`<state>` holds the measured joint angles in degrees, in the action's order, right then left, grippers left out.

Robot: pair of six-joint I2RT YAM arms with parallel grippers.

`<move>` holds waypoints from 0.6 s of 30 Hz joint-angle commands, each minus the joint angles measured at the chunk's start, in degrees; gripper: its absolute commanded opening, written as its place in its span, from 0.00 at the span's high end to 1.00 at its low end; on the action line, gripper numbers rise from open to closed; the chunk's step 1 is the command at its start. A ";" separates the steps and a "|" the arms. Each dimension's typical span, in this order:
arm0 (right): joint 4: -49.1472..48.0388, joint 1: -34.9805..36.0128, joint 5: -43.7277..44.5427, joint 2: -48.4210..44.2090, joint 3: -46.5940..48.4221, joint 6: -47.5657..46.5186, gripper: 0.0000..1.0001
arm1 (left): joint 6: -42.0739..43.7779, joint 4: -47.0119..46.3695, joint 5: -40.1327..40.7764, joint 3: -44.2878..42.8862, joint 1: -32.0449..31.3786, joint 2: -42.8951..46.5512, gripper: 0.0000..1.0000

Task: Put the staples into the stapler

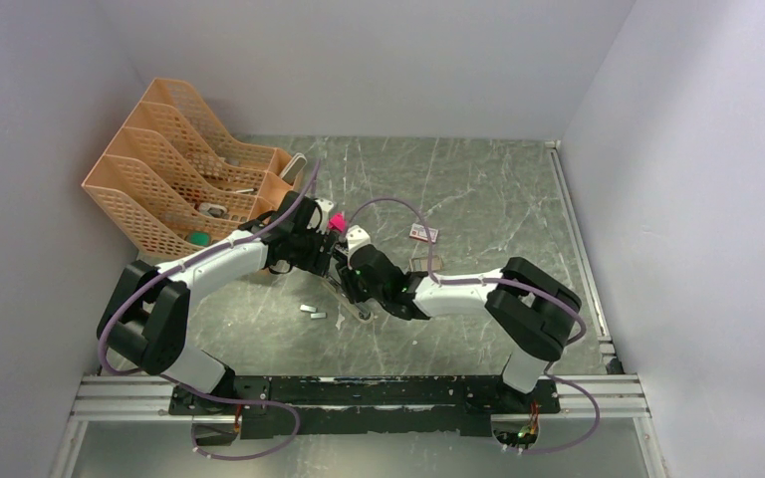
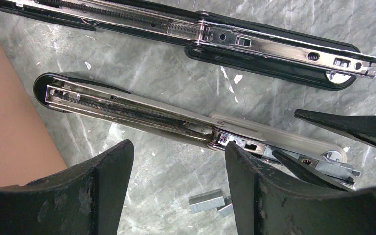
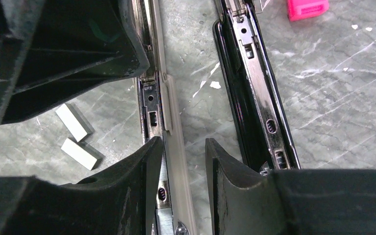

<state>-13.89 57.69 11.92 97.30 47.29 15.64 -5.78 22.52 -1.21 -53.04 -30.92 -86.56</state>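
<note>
Stapler: black, long and narrow, at mid-counter. It lies folded open flat at its hinge, with the silver rail and coil spring facing up.

Staples: two short silvery-white strips lying flat on the counter, just beside each other. They are clear of the stapler, to its near left.

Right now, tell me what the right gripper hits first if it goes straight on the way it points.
Probably the open pale-edged stapler, whose silver rail runs between the fingertips of the right gripper, though depth is unclear.
</note>
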 commanded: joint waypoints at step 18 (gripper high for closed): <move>5.40 -0.30 -0.56 -2.18 -2.78 2.00 0.59 | 0.42 -0.79 1.09 0.48 -0.54 1.63 0.27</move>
<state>-12.75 57.69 11.35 97.41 46.96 16.82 -5.76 22.52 -1.21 -53.04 -30.92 -86.56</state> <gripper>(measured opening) 0.414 0.731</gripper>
